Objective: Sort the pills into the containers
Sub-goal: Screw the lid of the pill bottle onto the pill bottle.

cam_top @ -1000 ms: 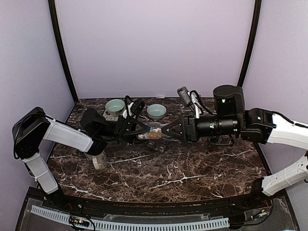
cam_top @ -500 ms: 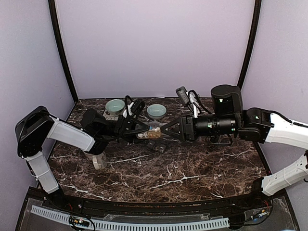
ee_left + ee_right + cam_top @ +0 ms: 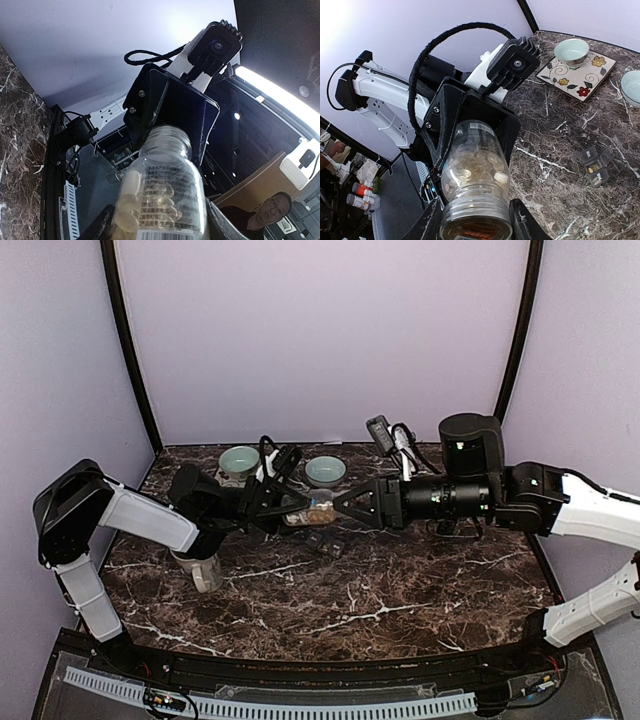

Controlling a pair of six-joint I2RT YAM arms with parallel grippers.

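Both arms meet above the dark marble table point(image 3: 350, 610), and I see one clear pill bottle point(image 3: 315, 512) spanning the gap between them, lifted off the surface. The left gripper point(image 3: 290, 510) is clamped on the bottle's labelled body; its wrist view shows the fingers point(image 3: 102, 226) flanking the label, with the bottle point(image 3: 165, 190) running away from them. The right gripper point(image 3: 340, 508) is closed on the opposite, ribbed neck end, its fingers point(image 3: 427, 222) on either side of it and pale round pills visible through the bottle wall point(image 3: 475, 170).

Directly below the meeting jaws lies a small clear pill organizer point(image 3: 328, 543). Beyond the jaws, toward the back wall, stand two pale blue bowls point(image 3: 240, 458) point(image 3: 325, 470); the one behind the left jaws sits on a flower-patterned tile point(image 3: 580, 75). A white cup point(image 3: 200, 570) stands under the left forearm.

Lilac walls point(image 3: 320, 330) enclose the table, with black poles point(image 3: 125, 340) at the rear corners. The left wrist view, looking outward past the jaws, catches a ceiling light strip point(image 3: 275, 92) and a person's face point(image 3: 272, 210).
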